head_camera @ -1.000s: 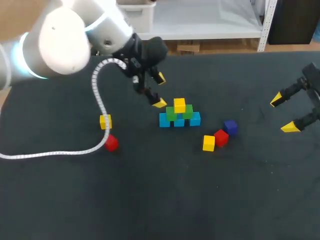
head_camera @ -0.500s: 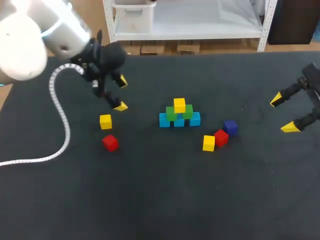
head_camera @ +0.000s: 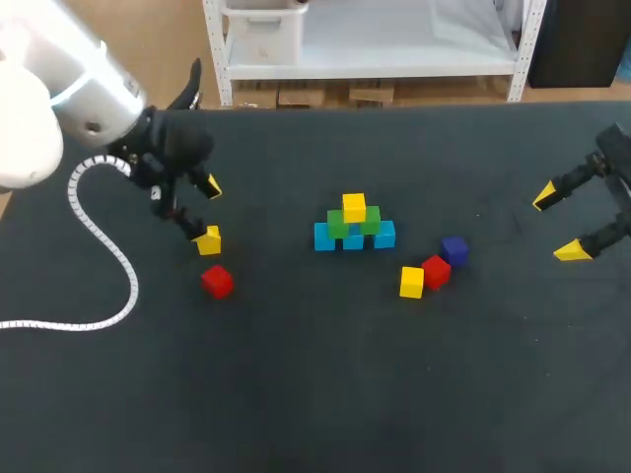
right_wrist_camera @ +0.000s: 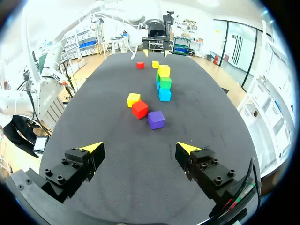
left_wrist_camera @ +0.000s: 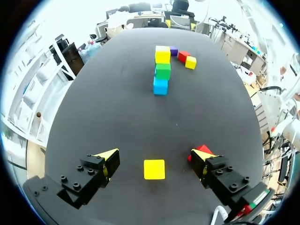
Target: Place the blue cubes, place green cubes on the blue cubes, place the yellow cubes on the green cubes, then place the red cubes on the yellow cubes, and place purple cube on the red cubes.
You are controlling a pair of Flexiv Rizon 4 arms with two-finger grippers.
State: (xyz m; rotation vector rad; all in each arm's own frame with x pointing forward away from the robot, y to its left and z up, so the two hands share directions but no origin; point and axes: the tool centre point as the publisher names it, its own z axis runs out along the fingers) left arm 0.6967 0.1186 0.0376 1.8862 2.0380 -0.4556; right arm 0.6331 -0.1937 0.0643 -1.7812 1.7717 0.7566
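Left gripper [head_camera: 209, 212]: released, fingers spread either side of a lone yellow cube [left_wrist_camera: 154, 169], untouched; red cube [head_camera: 217, 282] at its 6 o'clock. Stack [head_camera: 353, 225] of blue, green, yellow cubes: table [head_camera: 315, 394] centre. Spare yellow cube [head_camera: 411, 282], spare red cube [head_camera: 436, 270], purple cube [head_camera: 454, 249]: stack's 4 o'clock. Right gripper [head_camera: 558, 225]: released, empty, stack's 3 o'clock.
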